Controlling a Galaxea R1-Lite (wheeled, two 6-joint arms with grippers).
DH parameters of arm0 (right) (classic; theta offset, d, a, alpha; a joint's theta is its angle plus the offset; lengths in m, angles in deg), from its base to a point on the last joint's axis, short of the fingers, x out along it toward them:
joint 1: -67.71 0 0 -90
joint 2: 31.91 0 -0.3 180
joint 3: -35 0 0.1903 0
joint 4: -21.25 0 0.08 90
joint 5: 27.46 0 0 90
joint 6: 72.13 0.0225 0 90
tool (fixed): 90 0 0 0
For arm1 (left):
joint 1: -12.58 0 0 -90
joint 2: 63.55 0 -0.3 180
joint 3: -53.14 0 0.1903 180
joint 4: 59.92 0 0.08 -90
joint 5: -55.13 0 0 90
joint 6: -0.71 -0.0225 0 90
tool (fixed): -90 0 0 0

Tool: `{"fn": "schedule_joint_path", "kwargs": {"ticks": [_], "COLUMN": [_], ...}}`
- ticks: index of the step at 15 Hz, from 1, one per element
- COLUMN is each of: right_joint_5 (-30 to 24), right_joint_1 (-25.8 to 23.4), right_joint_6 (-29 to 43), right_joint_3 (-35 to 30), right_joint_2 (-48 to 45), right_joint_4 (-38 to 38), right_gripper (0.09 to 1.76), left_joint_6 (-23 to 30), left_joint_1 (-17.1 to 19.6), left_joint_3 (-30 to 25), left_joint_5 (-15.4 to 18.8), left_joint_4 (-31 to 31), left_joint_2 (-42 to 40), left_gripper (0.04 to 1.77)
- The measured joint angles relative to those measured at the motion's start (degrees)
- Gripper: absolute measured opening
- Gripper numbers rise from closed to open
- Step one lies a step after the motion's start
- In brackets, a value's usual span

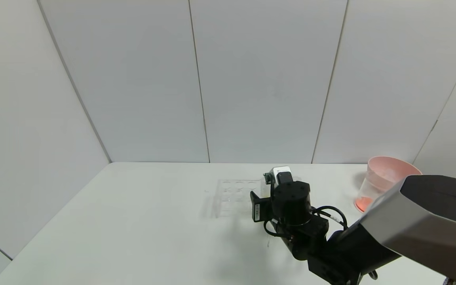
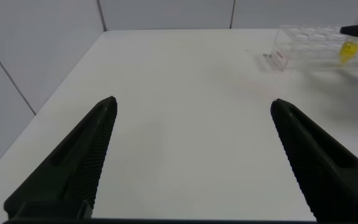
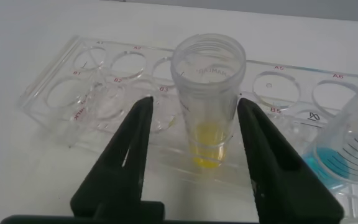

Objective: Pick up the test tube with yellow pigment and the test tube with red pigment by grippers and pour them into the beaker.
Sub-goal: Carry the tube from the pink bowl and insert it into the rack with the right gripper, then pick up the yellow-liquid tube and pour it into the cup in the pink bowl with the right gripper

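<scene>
The test tube with yellow pigment [image 3: 209, 81] stands upright in a clear tube rack [image 3: 98, 87]. My right gripper [image 3: 196, 102] is open, with one finger on each side of the tube and a small gap on both sides. In the head view the right gripper [image 1: 269, 188] sits at the rack's [image 1: 232, 196] right end. My left gripper [image 2: 192, 101] is open and empty over bare table, far from the rack [image 2: 309, 40], where the yellow tube [image 2: 350, 51] also shows. The test tube with red pigment is out of view. I cannot make out the beaker.
A like tube with blue liquid [image 3: 350, 149] stands in the rack beside the yellow one. A pink container [image 1: 386, 180] with an orange-red base stands at the table's back right. White walls close the table's back and left.
</scene>
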Motion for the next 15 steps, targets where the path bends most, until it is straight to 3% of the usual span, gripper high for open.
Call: {"fn": "schedule_joint_path", "kwargs": {"ticks": [3,4,15], "right_joint_5": [-0.22,-0.20,-0.39], "right_joint_1": [-0.80,-0.99,-1.21], "right_joint_6": [-0.02,-0.30,-6.19], "right_joint_3": [0.59,0.66,1.71], "right_joint_2": [0.30,0.33,-5.53], "right_joint_4": [-0.05,-0.09,-0.16], "right_gripper": [0.73,0.52,0.52], "left_joint_6": [0.00,0.00,0.00], "left_joint_1": [0.00,0.00,0.00], "left_joint_3": [0.00,0.00,0.00], "left_joint_5": [0.00,0.00,0.00], "left_joint_4": [0.00,0.00,0.00], "left_joint_2": [0.00,0.00,0.00], "left_gripper": [1.76,1.76,1.76]}}
